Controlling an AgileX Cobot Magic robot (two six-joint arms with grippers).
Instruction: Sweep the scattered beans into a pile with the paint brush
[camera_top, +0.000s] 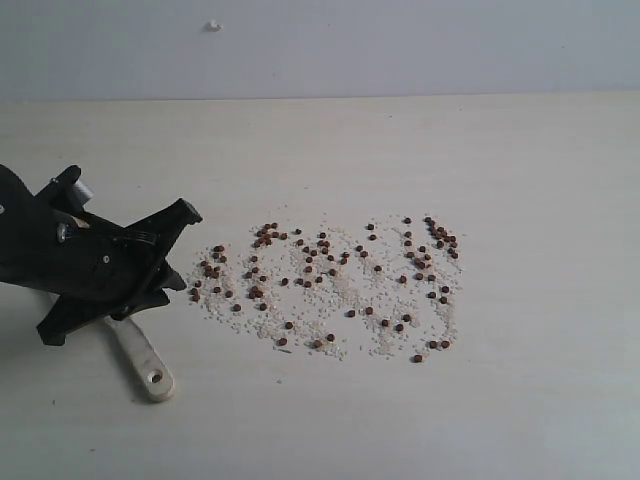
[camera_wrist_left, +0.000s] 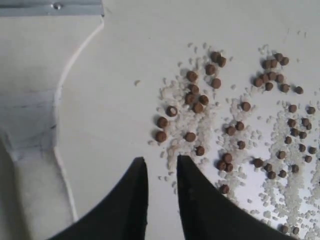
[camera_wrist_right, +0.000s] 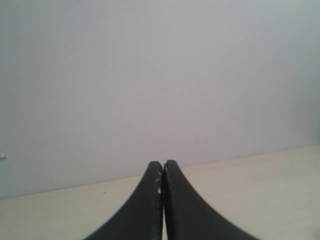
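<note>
Reddish-brown beans (camera_top: 330, 280) lie spread in a wide patch at mid-table, mingled with whitish crumbs; no heaped pile shows. The paint brush lies flat at the left; its cream handle (camera_top: 137, 347) with the hole at its end pokes out from under my left gripper (camera_top: 183, 248). That gripper hovers over the brush, just left of the beans, open with nothing between its fingers. In the left wrist view the handle (camera_wrist_left: 30, 125) and silver band (camera_wrist_left: 50, 7) lie beside the beans (camera_wrist_left: 200, 100); the bristles are hidden. My right gripper (camera_wrist_right: 163, 164) is shut and empty.
The pale table (camera_top: 520, 400) runs back to a grey wall (camera_top: 400, 40) with a small white fitting (camera_top: 213, 25). The right wrist view holds only the wall (camera_wrist_right: 160, 75) and the table's far edge (camera_wrist_right: 260, 175).
</note>
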